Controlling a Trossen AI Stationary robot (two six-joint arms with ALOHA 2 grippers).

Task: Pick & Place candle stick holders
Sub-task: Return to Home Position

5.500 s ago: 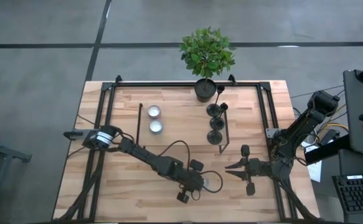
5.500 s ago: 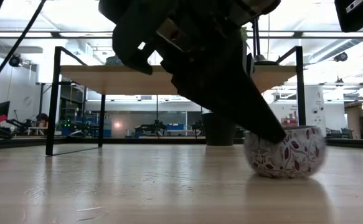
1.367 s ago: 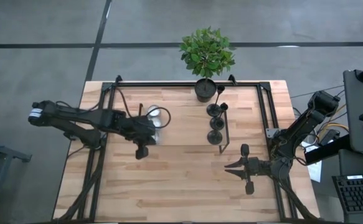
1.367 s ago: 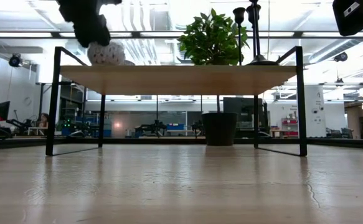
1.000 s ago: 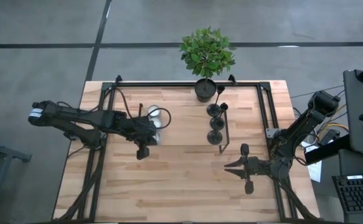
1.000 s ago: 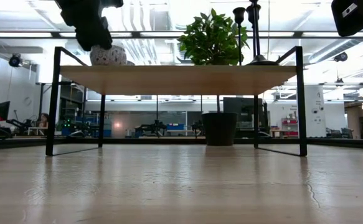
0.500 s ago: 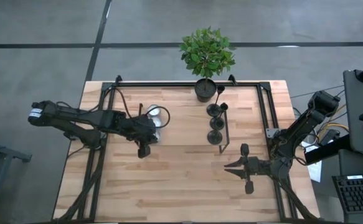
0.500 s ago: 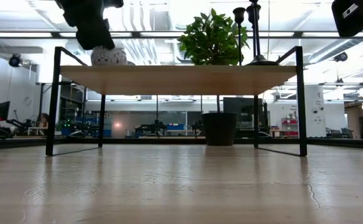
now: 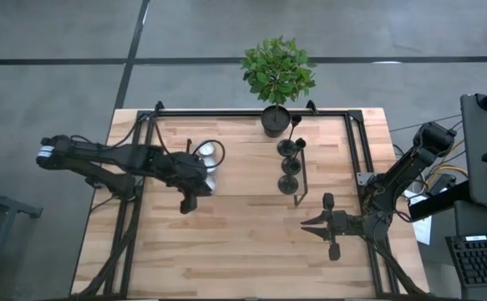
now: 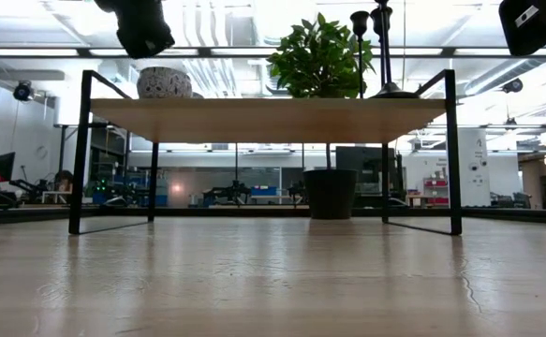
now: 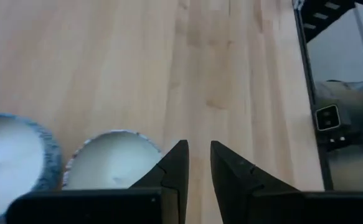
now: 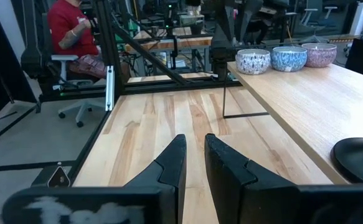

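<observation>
Three black candle stick holders (image 9: 286, 148) (image 9: 291, 165) (image 9: 289, 184) stand on their disc bases in a row on the raised wooden shelf (image 9: 243, 138). Their thin stems show in the low view (image 10: 382, 42). No gripper is near them. My left gripper (image 9: 200, 184) (image 10: 143, 33) hovers above a white patterned candle (image 10: 165, 82) (image 11: 109, 160) that sits on the shelf's left part. Its fingers (image 11: 198, 146) stand a narrow gap apart and hold nothing. My right gripper (image 9: 304, 227) (image 12: 195, 138) hangs nearly shut and empty high over the table's near right.
A blue candle (image 11: 7, 158) and a pink one (image 12: 319, 55) sit on the shelf beyond the white one. A potted plant (image 9: 276, 75) stands at the shelf's far edge. The shelf's black frame legs (image 10: 82, 150) (image 10: 453, 150) stand on the table. A person sits beyond the table (image 12: 72, 31).
My left gripper has set the white patterned candle down on the shelf's left part, let go of it and risen straight up. The candle stays upright on the shelf.
</observation>
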